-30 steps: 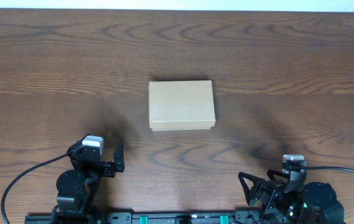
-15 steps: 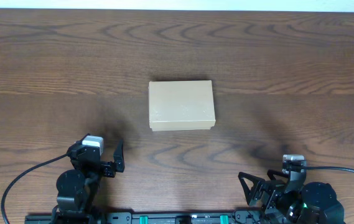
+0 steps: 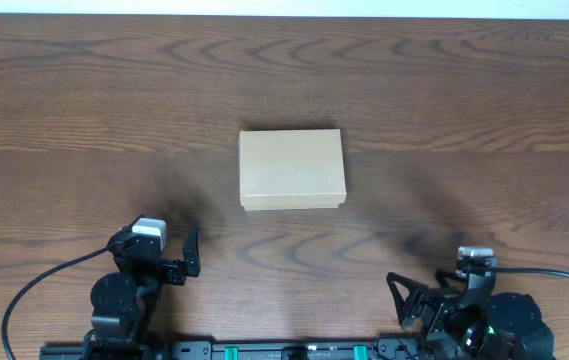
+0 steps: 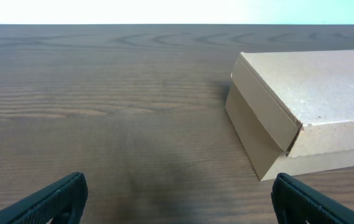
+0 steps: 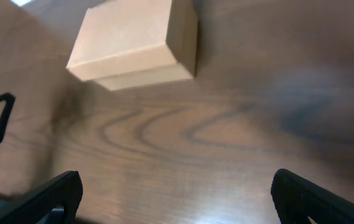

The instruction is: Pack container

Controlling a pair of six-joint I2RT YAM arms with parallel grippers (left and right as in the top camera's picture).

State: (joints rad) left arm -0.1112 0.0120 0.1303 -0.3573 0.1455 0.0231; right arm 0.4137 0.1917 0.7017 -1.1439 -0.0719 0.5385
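— Where is the cardboard box (image 3: 292, 169) sitting?

— It's lying flat at the middle of the wooden table (image 3: 84, 120) with its lid shut, well apart from both of your arms. Nothing to pack is showing in any view.

— How is it going to handle?

— I'm judging it light and thin-walled. It's looking stiff enough to lift, but it's likely denting under a hard squeeze. It's probably sliding on the wood too, if you're pushing at the lid without steadying the base. The matte card should be giving the fingers decent grip.

— Where am I taking hold?

— You're best pinching low across the left and right walls of the base, below the lid's overhanging lip (image 4: 260, 102), which is showing on the box's left side in the left wrist view. Hold the base with one gripper while the other is catching that lip. I cannot tell which side is carrying the hinge.

— And the arms?

— Both are sitting folded at the near edge. Your left gripper (image 4: 177, 208) is pointing level toward the far side with the box off to its right, and its jaws are spread wide with nothing between them. Your right gripper (image 5: 177, 199) is tilting down at the table with the box far-left of it, its jaws likewise wide apart and empty.
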